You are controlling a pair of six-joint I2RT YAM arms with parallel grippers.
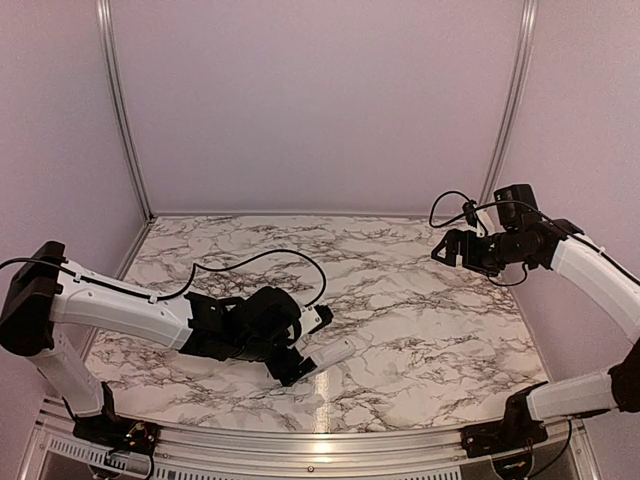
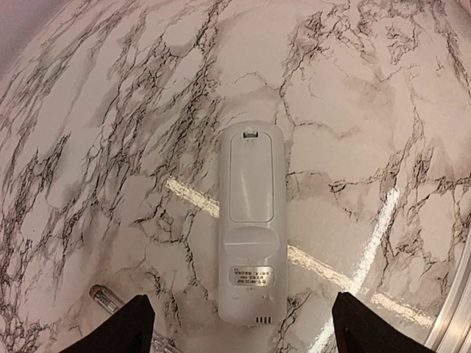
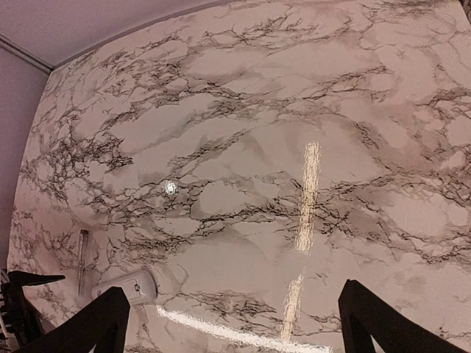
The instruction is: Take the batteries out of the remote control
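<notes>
The remote control (image 2: 250, 220) lies back-up on the bench (image 2: 383, 110), its battery cover (image 2: 251, 176) shut, inside the wide-apart left hand (image 2: 241, 327), while the right hand (image 3: 234, 316) hangs apart and empty well away, so a crooked closing could make the smooth remote slide off.

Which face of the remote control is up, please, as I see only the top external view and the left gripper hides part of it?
Observer: The back; the remote control lies with its battery cover up and closed.
Operator: Are the left gripper's fingers touching it?
Observer: No; the left gripper is open, its fingers apart from the remote on either side of its near end.
Operator: Is anything else close by?
Observer: A thin clear pen-like tool lies beside it, partly hidden by one finger.
</notes>
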